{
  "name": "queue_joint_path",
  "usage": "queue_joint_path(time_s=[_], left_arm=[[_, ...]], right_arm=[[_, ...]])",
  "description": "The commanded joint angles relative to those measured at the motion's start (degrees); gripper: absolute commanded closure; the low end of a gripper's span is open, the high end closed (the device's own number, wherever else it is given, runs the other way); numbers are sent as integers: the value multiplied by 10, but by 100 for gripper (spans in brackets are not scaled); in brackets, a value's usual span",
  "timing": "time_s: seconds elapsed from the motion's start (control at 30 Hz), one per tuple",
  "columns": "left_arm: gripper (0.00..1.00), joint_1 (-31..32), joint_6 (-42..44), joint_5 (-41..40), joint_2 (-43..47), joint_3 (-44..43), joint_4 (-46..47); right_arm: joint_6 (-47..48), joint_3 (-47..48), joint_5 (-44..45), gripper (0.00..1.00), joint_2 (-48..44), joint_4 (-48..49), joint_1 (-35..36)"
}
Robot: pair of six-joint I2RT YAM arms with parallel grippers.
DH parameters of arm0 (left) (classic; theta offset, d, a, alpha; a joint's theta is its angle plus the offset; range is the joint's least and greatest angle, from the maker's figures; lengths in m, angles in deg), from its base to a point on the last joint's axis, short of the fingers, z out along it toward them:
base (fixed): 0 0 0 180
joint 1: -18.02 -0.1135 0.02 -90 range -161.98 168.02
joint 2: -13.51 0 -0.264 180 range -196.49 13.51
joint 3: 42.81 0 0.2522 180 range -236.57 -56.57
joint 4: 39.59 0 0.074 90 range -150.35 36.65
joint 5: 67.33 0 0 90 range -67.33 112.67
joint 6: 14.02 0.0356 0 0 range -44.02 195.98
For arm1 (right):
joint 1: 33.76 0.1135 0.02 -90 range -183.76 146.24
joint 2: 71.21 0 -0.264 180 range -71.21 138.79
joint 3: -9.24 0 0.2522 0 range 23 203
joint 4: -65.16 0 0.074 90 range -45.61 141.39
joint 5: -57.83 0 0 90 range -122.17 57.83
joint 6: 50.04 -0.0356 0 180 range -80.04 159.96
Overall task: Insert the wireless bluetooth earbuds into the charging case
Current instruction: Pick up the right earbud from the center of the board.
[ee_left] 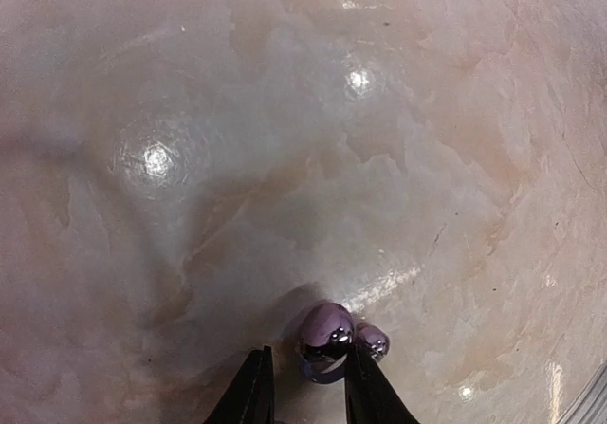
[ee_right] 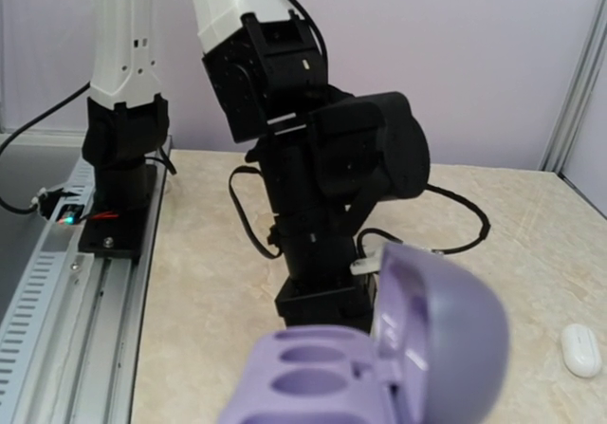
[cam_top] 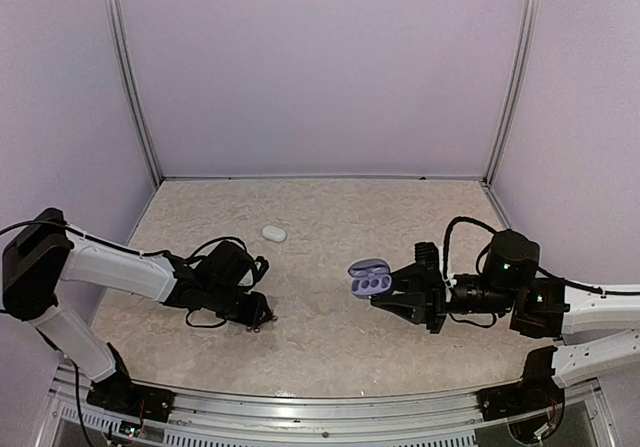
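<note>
1. The pick-up step is underway: the left gripper (ee_left: 308, 356) is reaching down to the table (cam_top: 320, 347) at near left and straddling 1 purple earbud (ee_left: 325, 327), its jaws standing narrow on either side of it.
2. Whether the jaws are already pinching that bud I cannot tell; the right finger is looking in contact, the left one a shade apart.
3. The other end of the same clip-shaped bud is lying just outside the right finger.
4. The right gripper (cam_top: 388, 289) is clamping the purple charging case (cam_top: 368, 280) at right of centre, lid open and facing the left arm; the 2 wells showing in the right wrist view are looking empty.
5. A white case (cam_top: 273, 233) is resting farther back, untouched.
6. Next, I judge, the grip is needing to firm up, followed by a lift and a carry rightward to a well.
</note>
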Motion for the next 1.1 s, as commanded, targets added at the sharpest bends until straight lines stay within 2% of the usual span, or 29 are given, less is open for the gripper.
queue_joint_path(time_s=[0.0,0.17,0.37,0.53,0.87,1.07], left_arm=[[72,14,4,-11,-24,-25,9],[73,29,10,-17,-53,-49,4],[82,32,16,-25,-50,-55,5],[85,33,29,-40,-39,-62,2],[87,64,104,-47,6,-71,16],[87,89,166,-21,70,-88,23]], right_arm=[[-2,1,4,100,-10,2,-4],[-1,2,7,100,-11,-2,-5],[-1,3,9,100,-12,-4,-5],[-1,4,7,100,-11,-5,-5],[3,-12,31,100,-6,12,-5],[37,-47,69,100,4,88,-5]])
